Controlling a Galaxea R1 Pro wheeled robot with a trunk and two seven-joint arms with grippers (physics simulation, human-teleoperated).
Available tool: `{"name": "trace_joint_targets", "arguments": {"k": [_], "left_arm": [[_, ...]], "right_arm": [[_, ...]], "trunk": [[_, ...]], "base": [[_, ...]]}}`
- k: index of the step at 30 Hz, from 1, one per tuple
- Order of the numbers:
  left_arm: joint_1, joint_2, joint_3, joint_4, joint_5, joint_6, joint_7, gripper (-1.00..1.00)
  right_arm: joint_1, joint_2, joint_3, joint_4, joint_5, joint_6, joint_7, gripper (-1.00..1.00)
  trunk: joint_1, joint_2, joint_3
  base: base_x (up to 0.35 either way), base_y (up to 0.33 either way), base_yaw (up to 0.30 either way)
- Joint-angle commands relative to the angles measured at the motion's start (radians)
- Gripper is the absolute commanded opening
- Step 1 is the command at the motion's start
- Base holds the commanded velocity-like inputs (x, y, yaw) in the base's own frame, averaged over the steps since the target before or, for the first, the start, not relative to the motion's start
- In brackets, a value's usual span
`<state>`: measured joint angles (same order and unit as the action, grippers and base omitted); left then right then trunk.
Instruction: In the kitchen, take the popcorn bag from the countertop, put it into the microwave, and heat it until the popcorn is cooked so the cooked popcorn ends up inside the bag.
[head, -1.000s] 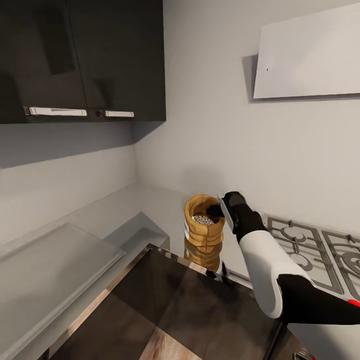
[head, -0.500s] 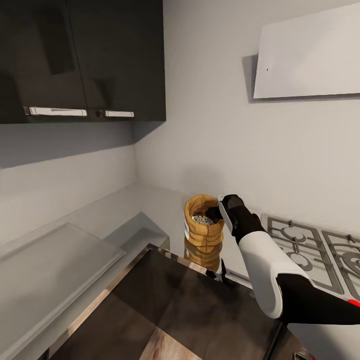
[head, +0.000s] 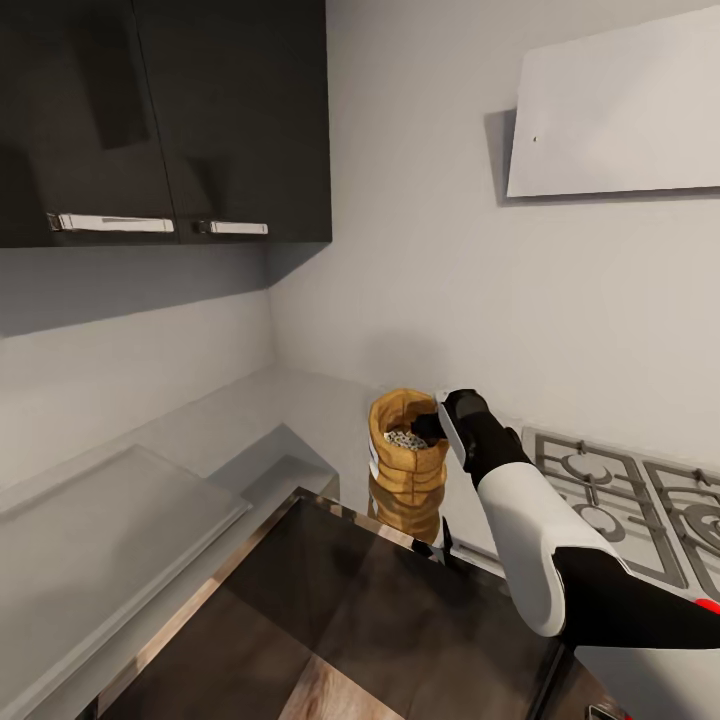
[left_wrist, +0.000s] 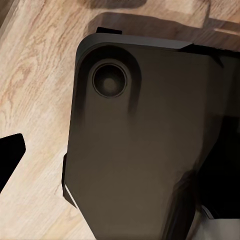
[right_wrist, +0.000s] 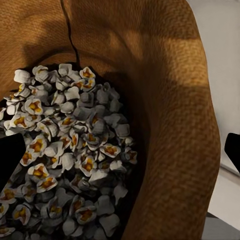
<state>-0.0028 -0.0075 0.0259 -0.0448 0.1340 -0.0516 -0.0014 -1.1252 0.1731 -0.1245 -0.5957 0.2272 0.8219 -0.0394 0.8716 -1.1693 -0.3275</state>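
The popcorn bag (head: 405, 470), a tan burlap sack with a rolled rim, stands upright on the glossy grey countertop (head: 290, 410) just left of the hob. White-and-yellow popcorn (right_wrist: 75, 165) fills it. My right gripper (head: 432, 425) is at the sack's right rim. In the right wrist view the right gripper (right_wrist: 120, 160) is open, with one fingertip (right_wrist: 10, 160) over the popcorn and the other outside the sack's wall (right_wrist: 170, 100). The left wrist view looks down at wooden floor, with one black fingertip (left_wrist: 10, 155) of my left gripper at the frame's edge.
A steel gas hob (head: 620, 490) with grates lies right of the sack. Dark wall cabinets (head: 170, 120) with bar handles hang at upper left, and a pale hood panel (head: 620, 110) at upper right. Shadowed wooden floor lies nearest me. My dark base (left_wrist: 150, 150) shows below the left wrist.
My right gripper has sunk slightly toward the sack's rim during the first half second, then stayed still. The bag has not moved.
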Motion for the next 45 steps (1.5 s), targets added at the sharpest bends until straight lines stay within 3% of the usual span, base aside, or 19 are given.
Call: {"name": "trace_joint_targets", "arguments": {"k": [1,8,9,17,24,29,33,36,45], "left_arm": [[0.0,0.0,0.002,0.0,0.007,-0.003,0.0,1.0],[0.0,0.0,0.002,0.0,0.007,-0.003,0.0,1.0],[0.0,0.0,0.002,0.0,0.007,-0.003,0.0,1.0],[0.0,0.0,0.002,-0.001,0.007,-0.003,0.0,1.0],[0.0,0.0,0.002,-0.001,0.007,-0.004,0.0,1.0],[0.0,0.0,0.002,-0.001,0.007,-0.004,0.0,1.0],[0.0,0.0,0.002,-0.001,0.007,-0.004,0.0,1.0],[0.0,0.0,0.002,-0.001,0.007,-0.004,0.0,1.0],[0.0,0.0,0.003,0.0,0.007,-0.003,0.0,1.0]], "right_arm": [[-0.001,0.001,-0.007,-0.001,0.006,0.003,0.001,1.0],[-0.001,0.001,-0.012,-0.001,0.006,0.003,0.001,1.0],[-0.001,0.001,-0.012,0.0,0.005,0.003,0.0,-1.0],[-0.001,0.001,-0.012,0.001,0.004,0.005,-0.049,-1.0],[-0.001,0.001,-0.012,-0.007,0.004,0.01,-0.053,-1.0],[-0.001,0.001,-0.03,-0.023,0.005,0.076,-0.051,-1.0],[-0.001,0.001,-0.074,-0.148,0.007,0.223,-0.051,-1.0],[-0.001,0.001,-0.079,-0.238,0.007,0.225,-0.051,-1.0],[-0.001,0.001,-0.086,-0.336,0.007,0.225,-0.048,-1.0]], "trunk": [[0.0,-0.001,-0.001],[0.0,-0.001,-0.001],[0.0,-0.001,-0.001],[0.0,-0.001,-0.001],[0.0,-0.001,-0.001],[0.0,-0.001,-0.001],[0.0,-0.001,-0.001],[0.0,-0.001,-0.001],[0.0,-0.001,-0.001]], "base": [[0.0,0.0,0.0],[0.0,0.0,0.0],[0.0,0.0,0.0],[0.0,0.0,0.0],[0.0,0.0,0.0],[0.0,0.0,0.0],[0.0,0.0,0.0],[0.0,0.0,0.0],[0.0,0.0,0.0]]}}
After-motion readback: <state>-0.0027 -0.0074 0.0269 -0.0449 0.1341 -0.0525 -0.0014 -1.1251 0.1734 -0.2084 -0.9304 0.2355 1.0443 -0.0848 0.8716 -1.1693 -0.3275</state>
